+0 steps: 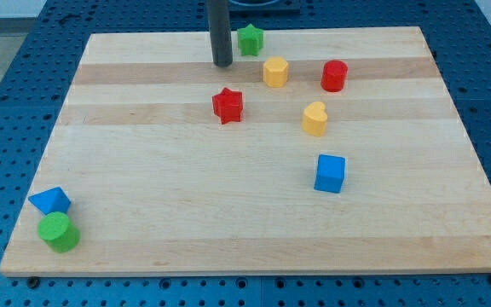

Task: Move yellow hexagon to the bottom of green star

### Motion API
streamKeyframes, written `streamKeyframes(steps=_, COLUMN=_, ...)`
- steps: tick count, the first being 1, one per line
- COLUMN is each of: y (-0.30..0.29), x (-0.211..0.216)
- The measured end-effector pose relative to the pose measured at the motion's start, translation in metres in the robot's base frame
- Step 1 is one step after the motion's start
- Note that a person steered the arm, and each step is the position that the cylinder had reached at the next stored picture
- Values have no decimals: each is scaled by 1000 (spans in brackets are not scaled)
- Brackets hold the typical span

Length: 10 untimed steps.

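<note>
The yellow hexagon (274, 72) sits near the view's top, right of centre. The green star (249, 39) lies at the board's top edge, up and to the left of the hexagon, with a small gap between them. My tip (222, 64) rests on the board just left of the green star and left of the yellow hexagon, touching neither. The rod rises straight up out of the view's top.
A red star (228, 105) lies below my tip. A red cylinder (334, 76) stands right of the hexagon. A yellow heart (314, 118) and a blue cube (330, 173) are lower right. A blue block (50, 201) and green cylinder (59, 232) sit bottom left.
</note>
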<state>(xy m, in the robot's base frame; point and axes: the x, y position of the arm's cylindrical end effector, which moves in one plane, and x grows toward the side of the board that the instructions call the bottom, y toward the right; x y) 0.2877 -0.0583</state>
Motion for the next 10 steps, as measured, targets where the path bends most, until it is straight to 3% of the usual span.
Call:
streamKeyframes(steps=2, y=25, x=76)
streamKeyframes(steps=3, y=89, x=102)
streamKeyframes(steps=4, y=131, x=91)
streamKeyframes(steps=5, y=132, x=40)
streamKeyframes(steps=6, y=130, x=18)
streamKeyframes(steps=9, y=101, x=23)
streamKeyframes(steps=10, y=97, x=46)
